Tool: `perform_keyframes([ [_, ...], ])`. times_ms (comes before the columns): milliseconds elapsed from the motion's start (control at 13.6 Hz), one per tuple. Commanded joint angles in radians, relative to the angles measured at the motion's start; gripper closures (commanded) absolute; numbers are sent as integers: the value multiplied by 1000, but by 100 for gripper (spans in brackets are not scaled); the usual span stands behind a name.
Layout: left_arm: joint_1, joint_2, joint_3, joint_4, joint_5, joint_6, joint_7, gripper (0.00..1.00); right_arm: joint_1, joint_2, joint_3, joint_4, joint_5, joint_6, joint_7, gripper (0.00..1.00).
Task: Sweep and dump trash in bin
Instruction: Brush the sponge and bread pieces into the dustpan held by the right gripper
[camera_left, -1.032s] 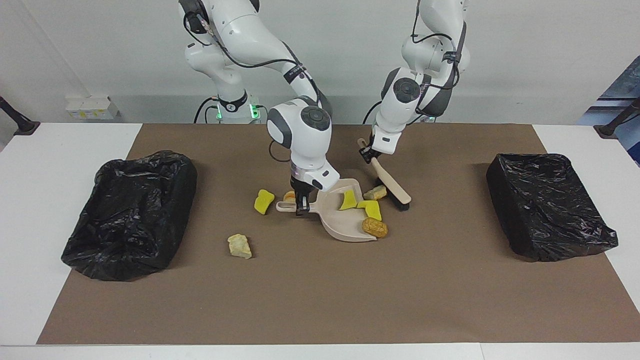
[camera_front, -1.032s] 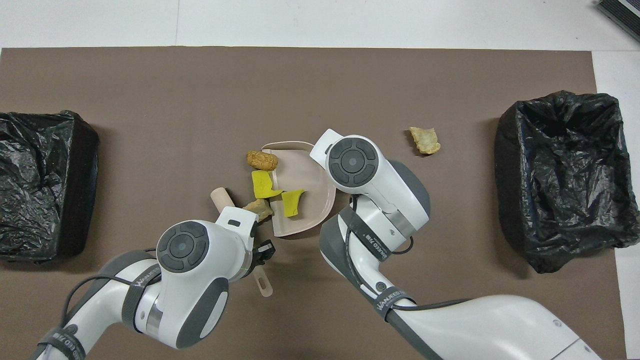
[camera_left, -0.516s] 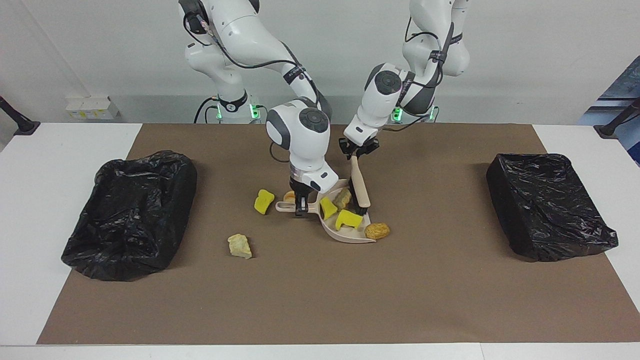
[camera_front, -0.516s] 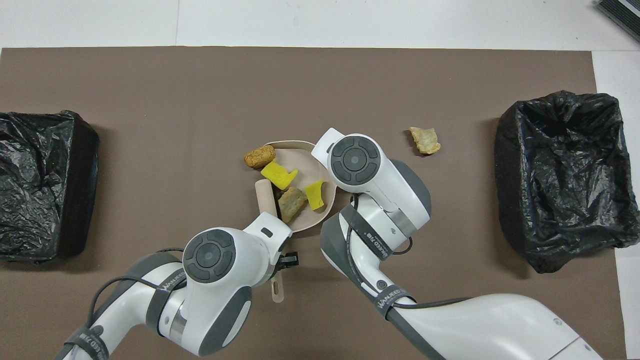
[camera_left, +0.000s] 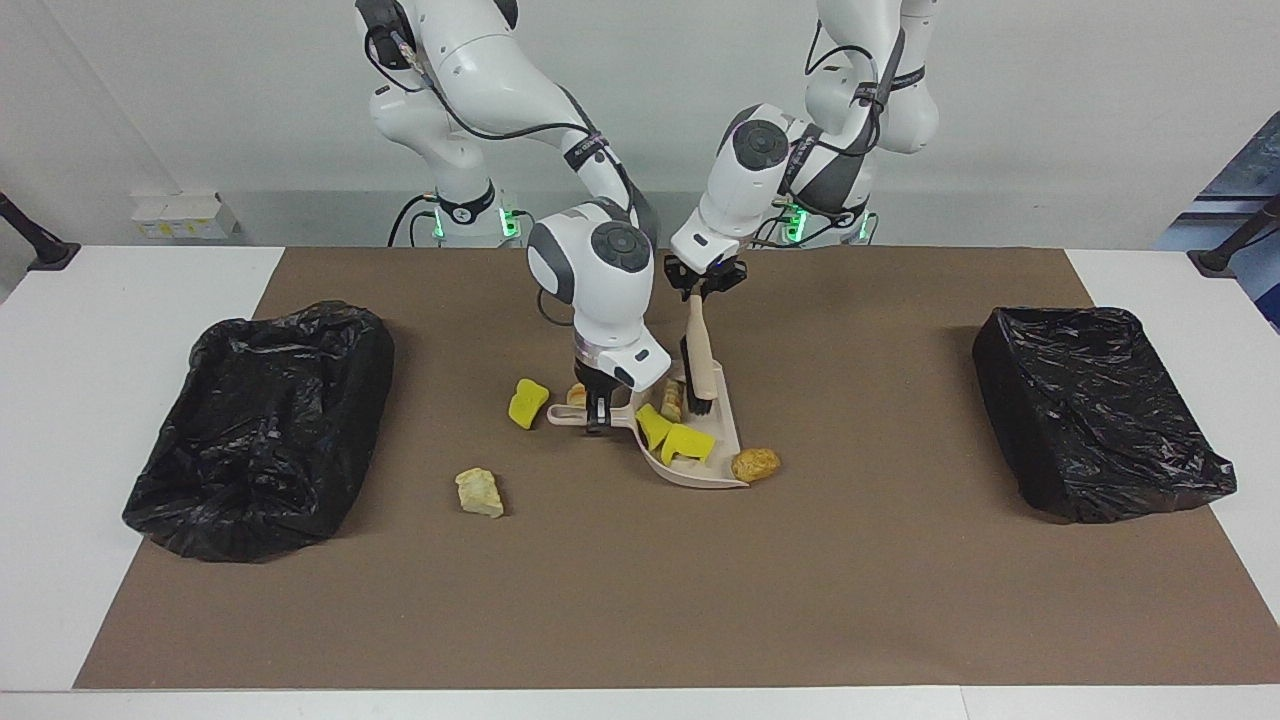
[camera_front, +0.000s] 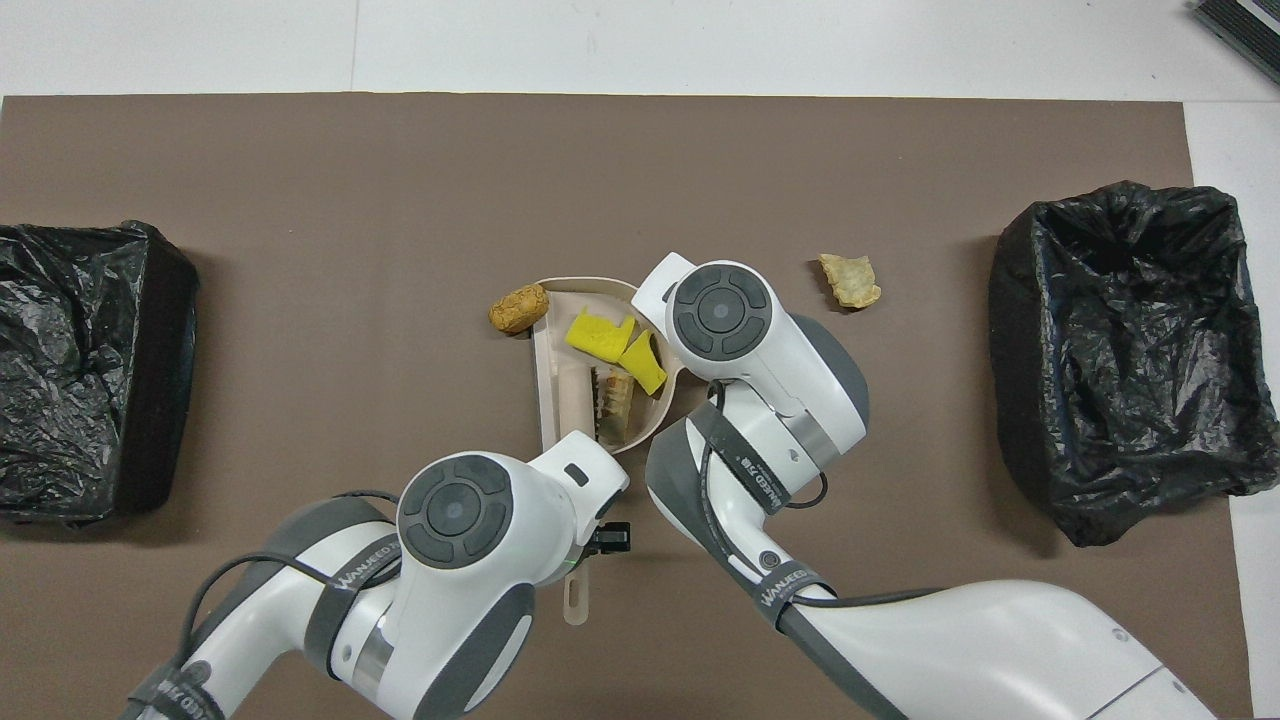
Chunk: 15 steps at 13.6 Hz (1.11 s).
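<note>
Right gripper (camera_left: 597, 418) clamps the dustpan (camera_left: 722, 425) handle; left gripper (camera_left: 701, 288) grips the brush (camera_left: 699, 360), bristles inside the pan beneath it.

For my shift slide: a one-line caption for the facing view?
Left gripper sweeps brush into dustpan held by right gripper; four scraps remain outside.

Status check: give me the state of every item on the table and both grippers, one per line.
Beige plastic dustpan: on the mat, holding two yellow sponge pieces and a tan lump.
Beige brush: bristles in the pan.
Golden-brown lump: outside the pan.
Right gripper: shut on dustpan handle.
Left gripper: shut on brush.
</note>
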Motion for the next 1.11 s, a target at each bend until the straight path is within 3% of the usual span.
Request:
perform_keyframes([
  [0,93,-16,1,17,44,-62,40,100,-18,12,10,12,-8,-19,35,100],
  [295,278,19,2,17,59,-36,308,100,-7,3,9,16,-63,-74,43,100],
  [516,328,117,1,20,113,77,367,100,-4,-4,9,10,-86,-91,47,100],
  [737,311,124,-7,18,112,100,414,100,-1,-9,10,7,-86,-94,61,100],
  [1032,204,115,-12,18,104,109,430,100,-4,-8,12,3,-80,-73,93,100],
])
